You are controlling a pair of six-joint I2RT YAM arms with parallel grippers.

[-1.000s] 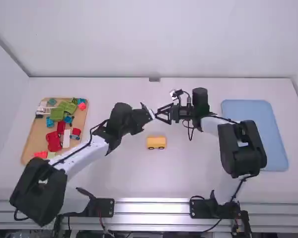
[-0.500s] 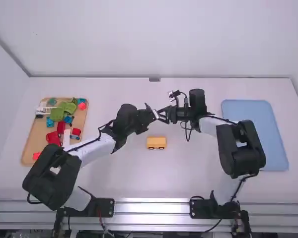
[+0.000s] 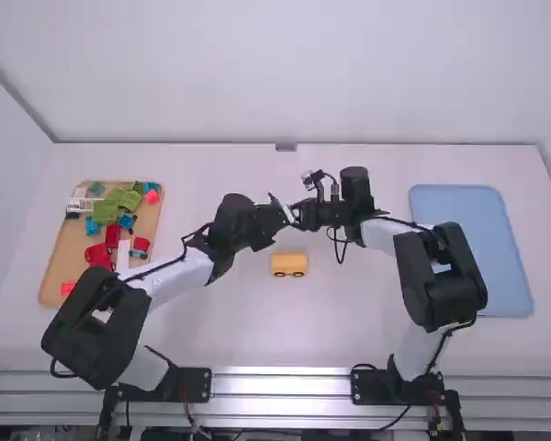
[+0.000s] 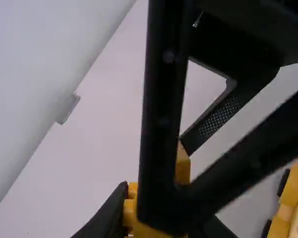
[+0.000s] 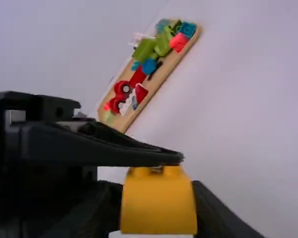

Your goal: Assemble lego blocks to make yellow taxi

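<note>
we see pale wall (image 3: 285, 73) behind white table (image 3: 193, 322). left arm (image 3: 87, 331) and right arm (image 3: 432, 289); beneath them, part of wooden tray (image 3: 55, 266) and part of blue tray (image 3: 477, 239) hidden. left gripper (image 3: 283, 213) and right gripper (image 3: 300, 216) meet, left clenched and right closing on yellow block (image 5: 159, 208), largely masked in left wrist view. yellow wheeled piece (image 3: 289, 264) on table nearby.

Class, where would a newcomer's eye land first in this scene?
Probably on the yellow block, where the left claw and right claw meet above the table's middle. Next, perhaps, the wheeled yellow piece standing nearer the bases, then the bright jumble on the wooden tray at left.
</note>
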